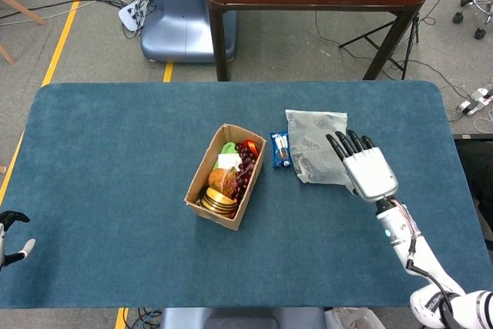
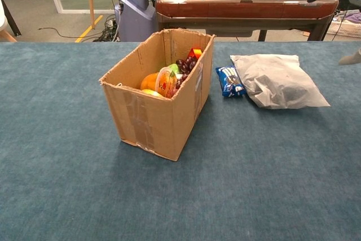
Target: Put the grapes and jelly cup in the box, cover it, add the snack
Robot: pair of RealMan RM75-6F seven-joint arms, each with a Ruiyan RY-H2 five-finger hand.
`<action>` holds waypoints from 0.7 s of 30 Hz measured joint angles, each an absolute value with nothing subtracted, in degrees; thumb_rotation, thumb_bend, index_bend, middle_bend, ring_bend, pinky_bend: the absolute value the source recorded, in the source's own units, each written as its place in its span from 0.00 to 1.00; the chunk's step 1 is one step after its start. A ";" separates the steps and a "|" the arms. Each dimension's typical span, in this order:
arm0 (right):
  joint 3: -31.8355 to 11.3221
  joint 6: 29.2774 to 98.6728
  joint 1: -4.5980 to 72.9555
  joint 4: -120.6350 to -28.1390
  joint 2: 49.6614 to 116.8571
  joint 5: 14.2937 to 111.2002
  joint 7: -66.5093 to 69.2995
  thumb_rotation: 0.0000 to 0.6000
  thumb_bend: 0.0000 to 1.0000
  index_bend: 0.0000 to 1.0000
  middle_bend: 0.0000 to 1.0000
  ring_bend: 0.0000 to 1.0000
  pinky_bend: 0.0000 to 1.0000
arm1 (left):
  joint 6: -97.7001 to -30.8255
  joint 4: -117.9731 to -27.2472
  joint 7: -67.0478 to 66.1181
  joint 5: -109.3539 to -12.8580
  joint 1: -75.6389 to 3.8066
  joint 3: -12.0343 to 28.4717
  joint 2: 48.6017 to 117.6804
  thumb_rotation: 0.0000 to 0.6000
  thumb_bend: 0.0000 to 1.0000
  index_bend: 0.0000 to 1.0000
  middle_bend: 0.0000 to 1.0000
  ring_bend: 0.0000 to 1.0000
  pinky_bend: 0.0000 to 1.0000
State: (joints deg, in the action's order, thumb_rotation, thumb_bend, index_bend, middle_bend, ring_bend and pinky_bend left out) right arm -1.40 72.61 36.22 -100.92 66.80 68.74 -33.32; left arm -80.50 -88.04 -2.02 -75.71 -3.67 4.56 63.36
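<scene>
the right hand [image 1: 368, 171] is hovering open and empty beside the grey bag [image 1: 317, 146]; grapes [image 1: 246, 167] are lying inside the box [image 1: 202, 172].

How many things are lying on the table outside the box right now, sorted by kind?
Grey plastic bag: 1
Small blue snack pack: 1
Total outside the cardboard box: 2
Both lie to the right of the box in the head view, the snack pack between the box and the bag.
</scene>
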 measured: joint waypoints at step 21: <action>-4.27 59.86 35.97 -75.13 84.14 65.42 -23.94 1.00 0.00 0.01 0.04 0.01 0.19 | -80.69 -88.12 -1.84 -75.83 -3.62 4.53 63.22 1.00 0.22 0.42 0.38 0.31 0.46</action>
